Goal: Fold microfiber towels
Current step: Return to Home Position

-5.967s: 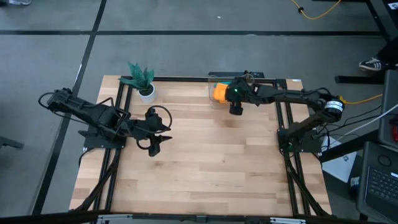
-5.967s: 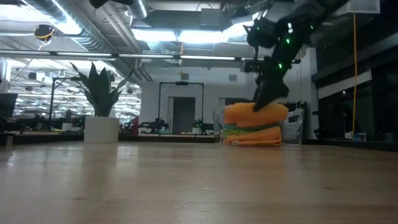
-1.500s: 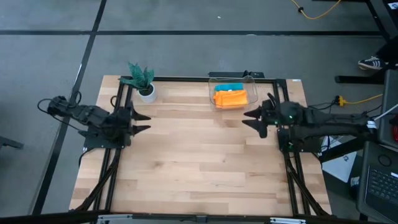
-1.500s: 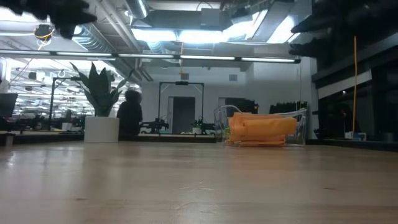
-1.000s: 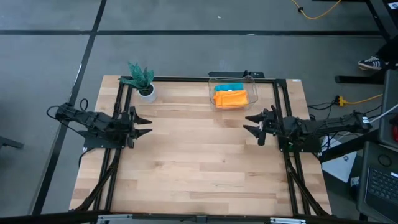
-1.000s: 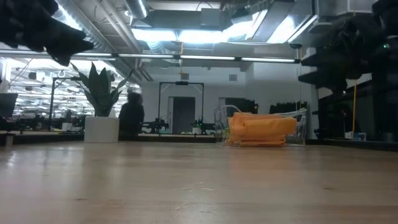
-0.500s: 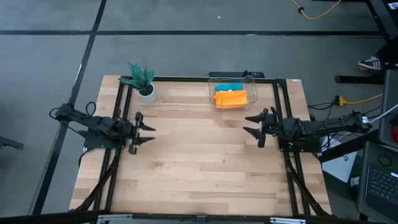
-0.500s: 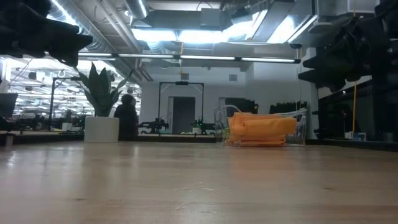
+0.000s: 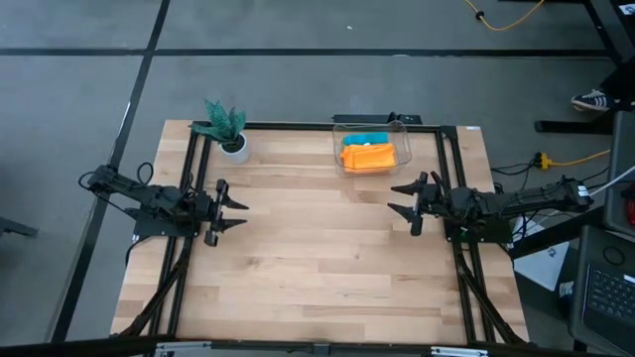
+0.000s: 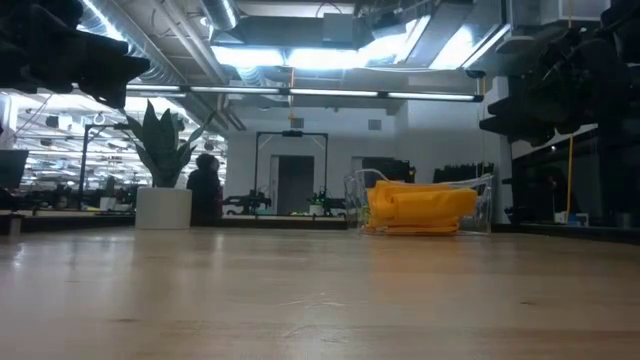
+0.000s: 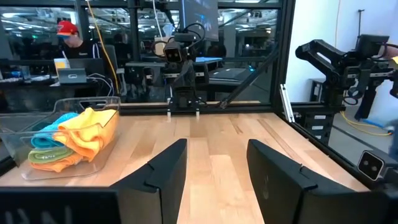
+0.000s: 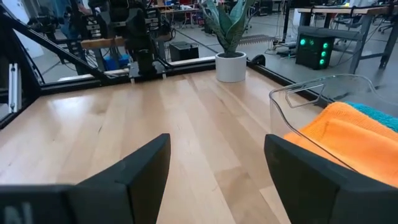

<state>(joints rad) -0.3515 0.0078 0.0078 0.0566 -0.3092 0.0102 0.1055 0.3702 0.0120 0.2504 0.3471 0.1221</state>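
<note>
- Two dark arms sit drawn back to opposite side edges of the wooden table (image 9: 317,268), facing each other across the bare middle of the surface.
- At the left edge, about halfway along it, the left gripper (image 9: 238,212) is held above the wood with its two fingers spread apart and nothing between them. Its own wrist view shows the same wide gap between the fingers (image 11: 166,169).
- At the right edge, the right gripper (image 9: 395,198) is likewise held above the wood, fingers splayed and empty. The right wrist view shows plain planks between the two fingers (image 12: 144,167).
- All the microfiber towels (image 9: 367,151) in view lie folded and stacked in the clear plastic bin (image 9: 335,141), which stands at the table's back edge, nearer the right corner.
- An orange towel (image 10: 420,203) tops the stack and rises nearly to the bin's rim. A teal-blue towel (image 11: 42,138) shows beside and under it, and a second orange layer lies at the bottom.
- A small green plant (image 9: 224,121) in a white pot (image 9: 234,147) stands at the back edge near the left corner, well apart from the bin.
- Beyond the table, a person in a red cap (image 11: 67,32) sits at a desk, and the low view shows a dark figure (image 10: 205,190) in the room.
</note>
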